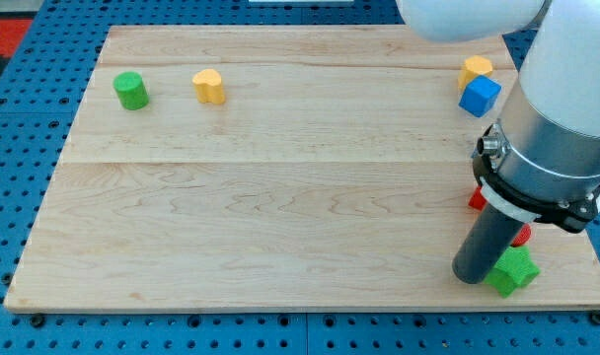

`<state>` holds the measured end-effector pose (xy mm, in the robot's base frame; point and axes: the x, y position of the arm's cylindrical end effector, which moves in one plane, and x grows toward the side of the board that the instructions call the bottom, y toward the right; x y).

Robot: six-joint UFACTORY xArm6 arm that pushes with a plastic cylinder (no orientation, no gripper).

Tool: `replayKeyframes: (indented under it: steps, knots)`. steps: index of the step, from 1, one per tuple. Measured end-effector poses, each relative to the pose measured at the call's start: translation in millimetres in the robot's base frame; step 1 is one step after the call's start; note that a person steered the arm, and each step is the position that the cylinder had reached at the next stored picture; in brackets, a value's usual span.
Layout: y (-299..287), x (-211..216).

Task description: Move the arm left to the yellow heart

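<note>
Nearest the camera, at the lower right of the frame, a green star (513, 270) is seen close to the board's bottom edge. Just left of it, and touching or nearly touching it, my tip (472, 275) rests on the board (280, 197); the rod rises from there into the arm's grey and white body, which fills the right edge of the frame. No jaws are carried by this arm, only the rod, so nothing is gripped. Two bits of red are visible behind the rod: one (475, 200) at its left side under the black collar, the other (520, 235) just above the green star; their shapes, and whether they belong to one block or two, cannot be told. At the upper right, a blue cube (479, 96) is placed against an orange-yellow block (475, 69) just above it. The yellow heart (209, 86) is found at the upper left of the board, well apart from the tip, which lies far to its lower right. A green cylinder (131, 90) stands near the heart, on its left.
</note>
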<state>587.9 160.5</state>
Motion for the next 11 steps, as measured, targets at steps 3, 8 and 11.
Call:
replayKeyframes:
  steps: [3,8,11]
  knots:
    - [-99,-24]
    - [-324,-170]
    - [-324,-212]
